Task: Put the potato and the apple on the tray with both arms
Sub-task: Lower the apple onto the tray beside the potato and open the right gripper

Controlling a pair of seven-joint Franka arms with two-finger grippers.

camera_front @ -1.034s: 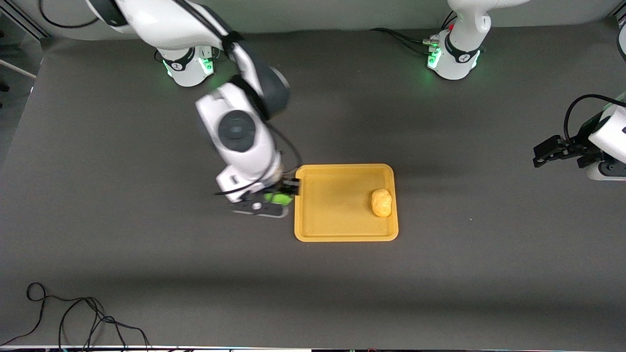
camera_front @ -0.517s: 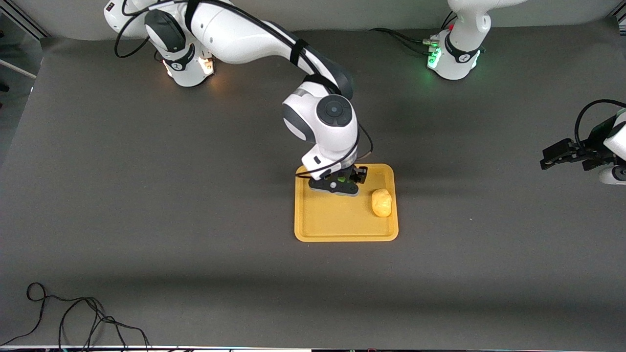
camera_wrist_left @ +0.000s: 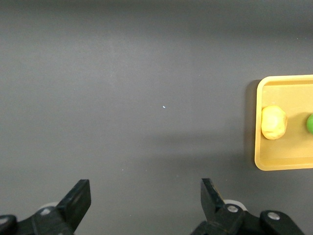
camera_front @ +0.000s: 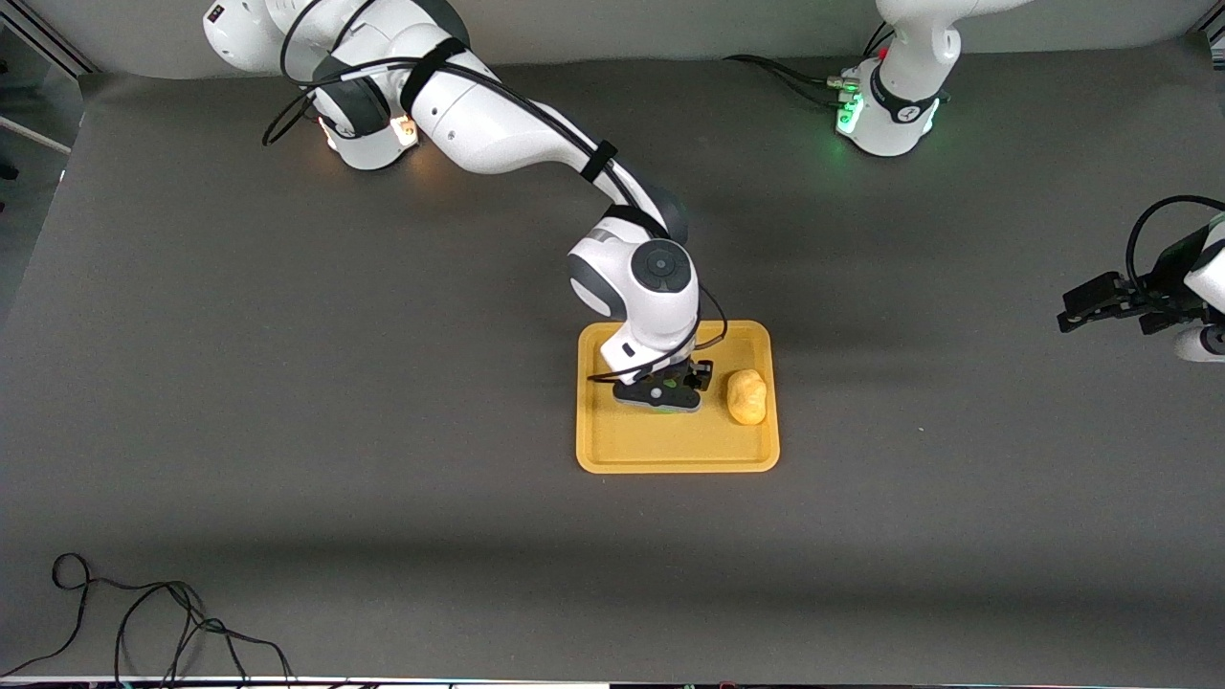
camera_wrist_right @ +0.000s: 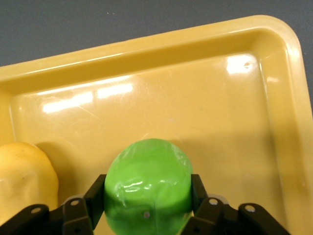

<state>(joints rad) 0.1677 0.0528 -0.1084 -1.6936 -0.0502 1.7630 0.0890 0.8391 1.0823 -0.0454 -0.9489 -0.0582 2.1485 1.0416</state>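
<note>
A: What has changed since a second ago?

B: The small round bright green apple (camera_wrist_right: 147,185) was being carried over the bare worktop just beside the tray's rim toward the right arm's end; now it is sitting low over the middle of the flat rectangular orange-yellow plastic tray (camera_front: 670,450). Over the last half second the right gripper (camera_front: 660,390) has been coming a little nearer to the front camera and lower.

A: Is the apple resting on the tray floor?

B: I cannot tell. The right wrist view is showing it just above or on the glossy floor, with the black fingers (camera_wrist_right: 93,198) pressing against both of its sides, so the right gripper is closed around it.

A: And the other fruit?

B: The small lumpy oval yellow-orange potato (camera_front: 746,396) is lying in the tray, close to the rim toward the left arm's end. It is just beside the apple but apart from it; the right wrist view is catching its rounded edge next to the green fruit.

A: Where is the tray itself?

B: It is lying flat near the middle of the dark grey worktop (camera_front: 287,402).

A: What is the left arm doing?

B: It is waiting. The left gripper (camera_front: 1101,306) is hanging over the worktop at the left arm's end, well apart from the tray, its fingers (camera_wrist_left: 78,198) spread wide with nothing between them.
</note>
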